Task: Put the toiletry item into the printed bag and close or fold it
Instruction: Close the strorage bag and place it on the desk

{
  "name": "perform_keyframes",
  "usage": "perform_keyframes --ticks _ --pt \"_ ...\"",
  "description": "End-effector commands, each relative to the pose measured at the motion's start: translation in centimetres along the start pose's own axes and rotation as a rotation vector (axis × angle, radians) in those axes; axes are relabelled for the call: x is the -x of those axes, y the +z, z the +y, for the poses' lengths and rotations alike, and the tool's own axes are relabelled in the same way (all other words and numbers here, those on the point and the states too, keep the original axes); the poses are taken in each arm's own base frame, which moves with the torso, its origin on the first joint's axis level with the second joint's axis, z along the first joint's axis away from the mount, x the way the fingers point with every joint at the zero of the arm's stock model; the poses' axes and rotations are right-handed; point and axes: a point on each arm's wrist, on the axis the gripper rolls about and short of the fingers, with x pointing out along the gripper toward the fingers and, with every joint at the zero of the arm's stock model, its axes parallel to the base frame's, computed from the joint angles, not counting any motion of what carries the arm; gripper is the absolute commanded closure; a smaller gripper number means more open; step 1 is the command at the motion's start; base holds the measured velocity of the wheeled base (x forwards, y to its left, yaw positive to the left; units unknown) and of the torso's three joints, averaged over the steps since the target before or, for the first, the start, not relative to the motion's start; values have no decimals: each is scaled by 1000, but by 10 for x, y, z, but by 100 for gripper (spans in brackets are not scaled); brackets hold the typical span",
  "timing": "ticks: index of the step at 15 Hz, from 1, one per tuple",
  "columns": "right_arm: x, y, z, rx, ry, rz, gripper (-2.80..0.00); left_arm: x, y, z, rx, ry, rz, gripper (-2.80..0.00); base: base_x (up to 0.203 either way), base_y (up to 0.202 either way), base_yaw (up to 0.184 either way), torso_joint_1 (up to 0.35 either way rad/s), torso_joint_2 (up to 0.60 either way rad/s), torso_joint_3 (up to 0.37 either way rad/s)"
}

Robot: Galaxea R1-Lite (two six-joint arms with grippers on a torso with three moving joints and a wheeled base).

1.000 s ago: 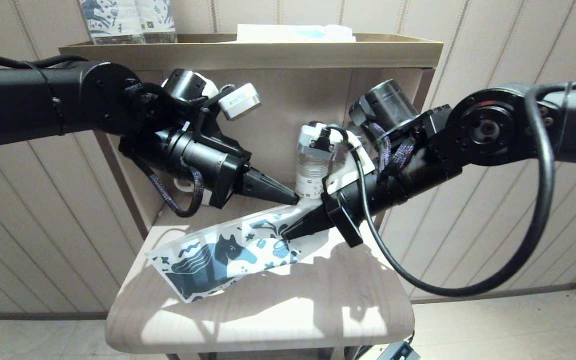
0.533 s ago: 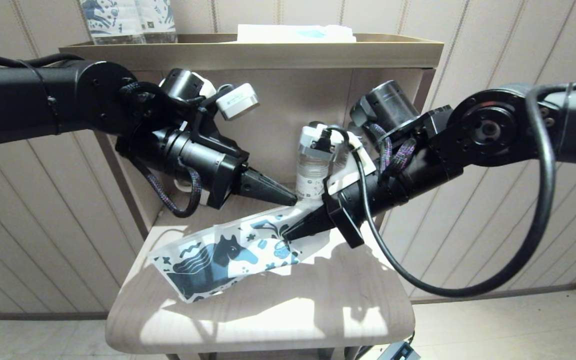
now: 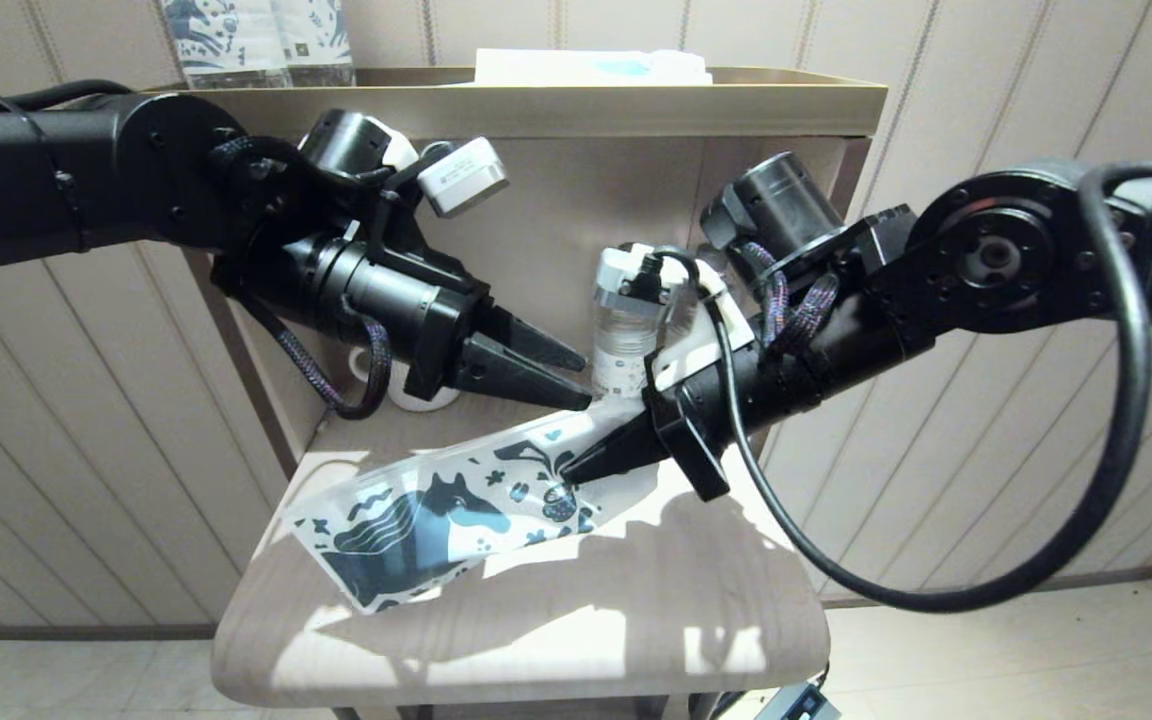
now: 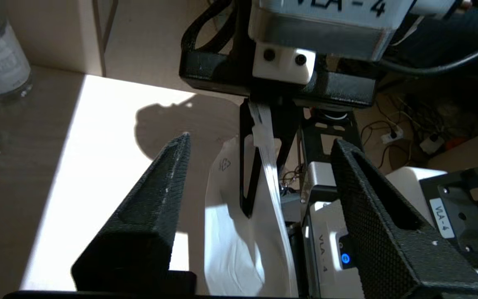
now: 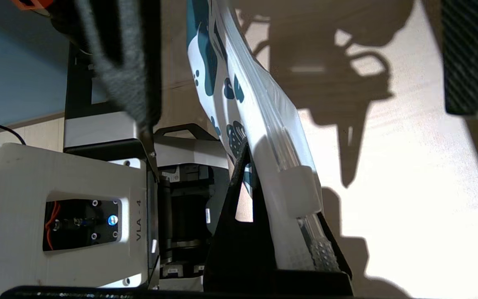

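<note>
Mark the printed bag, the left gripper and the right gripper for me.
printed bag (image 3: 436, 520), head view, on the horse print.
left gripper (image 3: 566, 378), head view, between its open fingertips.
right gripper (image 3: 576, 470), head view, at the shut fingertips pinching the bag's edge.

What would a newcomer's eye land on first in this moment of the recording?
The printed bag, white with a dark blue horse, slants across the pale shelf, its upper end pinched in the shut right gripper. Just above that end the left gripper hangs with its jaws apart, holding nothing. Behind them stands a clear water bottle.
</note>
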Motion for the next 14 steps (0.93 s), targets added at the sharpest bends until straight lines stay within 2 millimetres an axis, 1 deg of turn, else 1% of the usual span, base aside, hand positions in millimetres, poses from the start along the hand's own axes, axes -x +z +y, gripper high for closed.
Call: perform_keyframes --ticks 1,5,9,14 --pt "-5 2 4 6 -2 4 0 -2 -1 2 6 -7 1 -280 0 0 0 0 0 0" --pt "-16 3 5 41 -25 -12 0 -7 -7 7 40 -16 14 -280 0 0 0 0 0 0" --pt "-15 4 5 44 -29 -14 0 -10 -8 6 48 -27 23 -280 0 0 0 0 0 0" --pt "-14 2 2 38 -36 -13 0 -9 -11 2 68 -35 39 -280 0 0 0 0 0 0"
